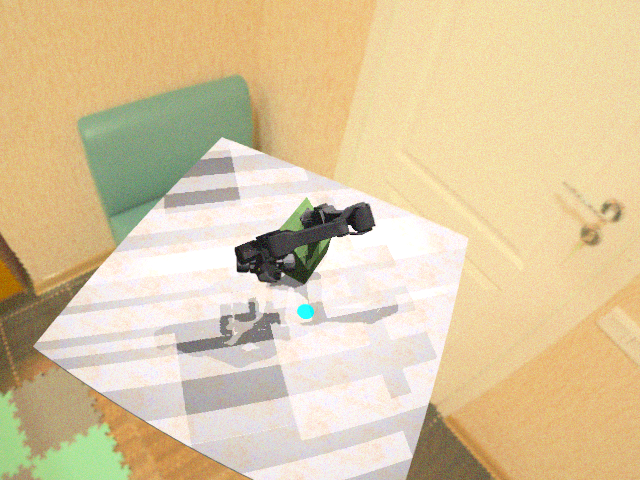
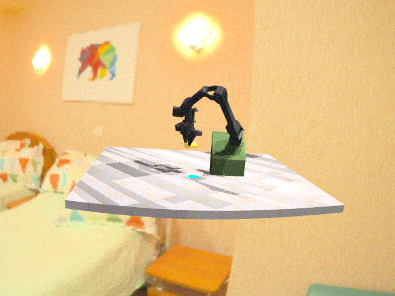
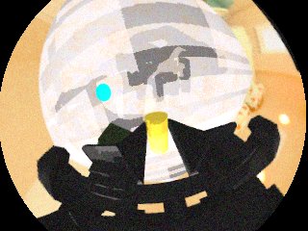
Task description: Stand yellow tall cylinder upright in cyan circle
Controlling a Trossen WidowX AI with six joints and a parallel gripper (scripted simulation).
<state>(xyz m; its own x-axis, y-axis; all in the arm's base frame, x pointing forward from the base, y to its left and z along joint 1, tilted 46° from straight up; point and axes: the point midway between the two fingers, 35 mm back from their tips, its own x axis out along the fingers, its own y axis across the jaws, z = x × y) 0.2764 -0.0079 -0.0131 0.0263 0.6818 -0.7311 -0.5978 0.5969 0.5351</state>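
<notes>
The yellow tall cylinder (image 2: 190,145) (image 3: 157,132) is held between the fingertips of my gripper (image 2: 189,143) (image 3: 156,123), which is shut on it. In the exterior view the cylinder lies roughly level, well above the table. In the top view the arm hides it. The cyan circle (image 1: 305,311) (image 2: 193,176) (image 3: 103,92) is flat on the table with nothing on it. In the exterior view the gripper hangs high above the table near the circle; in the top view it shows up and to the left of the circle.
The green block (image 1: 305,271) (image 2: 227,159) (image 3: 114,133) under the arm's base stands close to the cyan circle. The striped table (image 1: 351,372) (image 2: 191,198) carries patchy shadows of the arm. A green chair is beyond the table edge in the top view.
</notes>
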